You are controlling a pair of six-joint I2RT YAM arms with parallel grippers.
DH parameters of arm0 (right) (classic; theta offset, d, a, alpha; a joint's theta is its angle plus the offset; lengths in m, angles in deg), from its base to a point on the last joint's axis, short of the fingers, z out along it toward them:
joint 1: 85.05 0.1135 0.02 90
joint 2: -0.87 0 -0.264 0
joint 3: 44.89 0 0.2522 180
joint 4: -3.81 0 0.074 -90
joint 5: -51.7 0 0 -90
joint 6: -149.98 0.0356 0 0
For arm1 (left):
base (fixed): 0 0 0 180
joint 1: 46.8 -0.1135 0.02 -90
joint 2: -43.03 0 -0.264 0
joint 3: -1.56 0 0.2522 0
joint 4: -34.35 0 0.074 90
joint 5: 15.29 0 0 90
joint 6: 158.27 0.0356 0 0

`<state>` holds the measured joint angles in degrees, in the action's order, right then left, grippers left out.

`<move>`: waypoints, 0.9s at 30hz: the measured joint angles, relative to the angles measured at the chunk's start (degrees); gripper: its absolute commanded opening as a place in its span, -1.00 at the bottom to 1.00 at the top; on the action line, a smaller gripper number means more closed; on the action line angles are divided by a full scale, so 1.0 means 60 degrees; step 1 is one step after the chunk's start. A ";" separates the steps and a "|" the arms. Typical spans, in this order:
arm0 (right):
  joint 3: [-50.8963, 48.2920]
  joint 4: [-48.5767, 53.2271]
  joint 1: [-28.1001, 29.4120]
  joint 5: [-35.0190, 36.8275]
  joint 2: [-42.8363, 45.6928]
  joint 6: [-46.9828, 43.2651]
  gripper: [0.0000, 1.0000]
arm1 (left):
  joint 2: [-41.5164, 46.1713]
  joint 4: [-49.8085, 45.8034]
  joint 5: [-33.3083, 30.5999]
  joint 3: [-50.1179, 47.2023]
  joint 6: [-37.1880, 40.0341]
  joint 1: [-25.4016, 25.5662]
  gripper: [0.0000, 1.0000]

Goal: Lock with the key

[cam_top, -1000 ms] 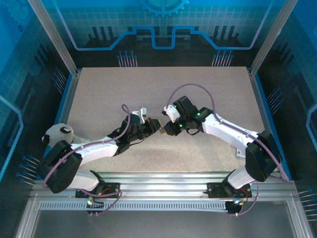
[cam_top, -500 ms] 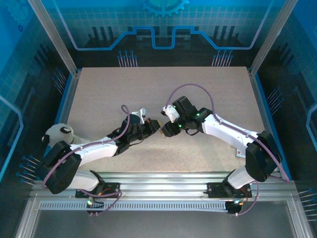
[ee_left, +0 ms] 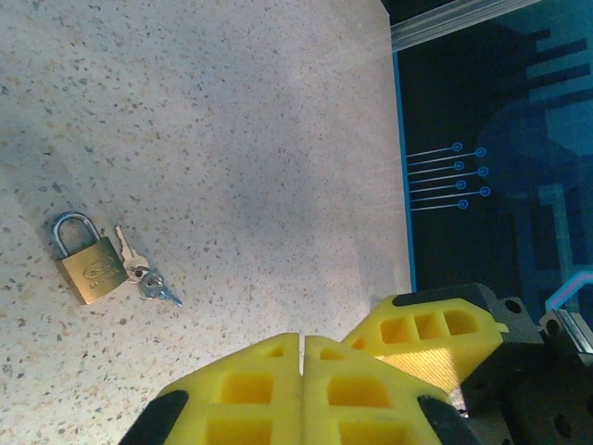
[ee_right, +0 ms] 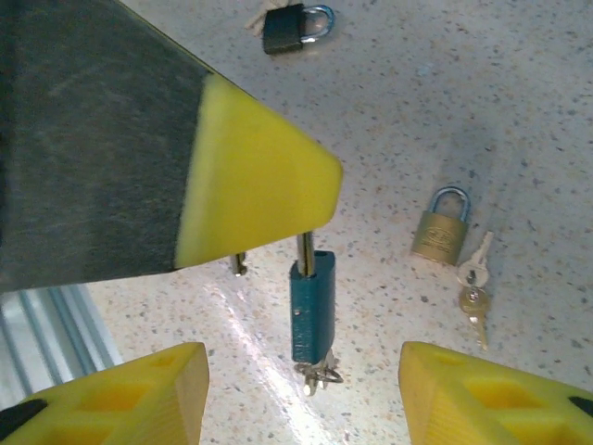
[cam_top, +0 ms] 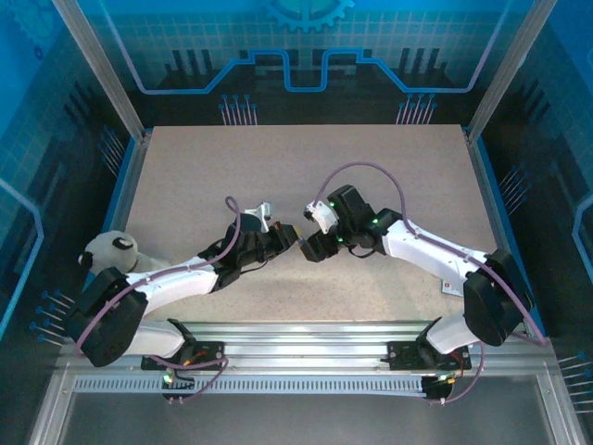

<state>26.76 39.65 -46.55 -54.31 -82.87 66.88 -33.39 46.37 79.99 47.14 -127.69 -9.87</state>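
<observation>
Holding the lock now, are you?

Yes. My left tool (ee_left: 301,350) is closed, fingers together. In the right wrist view the shackle of the blue padlock (ee_right: 312,306) runs up behind one of its fingers (ee_right: 255,190). I judge the padlock hangs from that pinch, above the tabletop (ee_right: 556,139). The key (ee_right: 315,375) sits in the bottom of the body.

And the other one?

My right tool (ee_right: 304,366) stands apart, a finger on each side of the key, touching neither it nor the padlock.

So is it locked?

I can't say. The key is in, but nothing shows whether the turn is made. A short metal stub (ee_right: 239,264) beside the body may be the shackle's free leg. If so, the lock is open and the shackle needs pressing home. The shackle's top is hidden behind my finger.

Anything else hard to read?

A brass padlock (ee_right: 440,227) with its own keys (ee_right: 473,292) lies near on the tabletop, and a black padlock (ee_right: 292,26) farther off. From above, the blue one is too small to make out between my tools.
</observation>
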 measured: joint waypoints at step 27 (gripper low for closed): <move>-0.0219 -0.0685 -0.0197 -0.0991 -0.0299 0.0433 -0.26 | 0.0131 -0.0259 -0.0015 0.0000 0.0178 0.0000 -1.00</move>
<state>25.45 35.55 -47.73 -60.26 -84.66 69.48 -32.60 44.81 79.91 47.14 -126.62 -9.87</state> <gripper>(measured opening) 0.383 0.038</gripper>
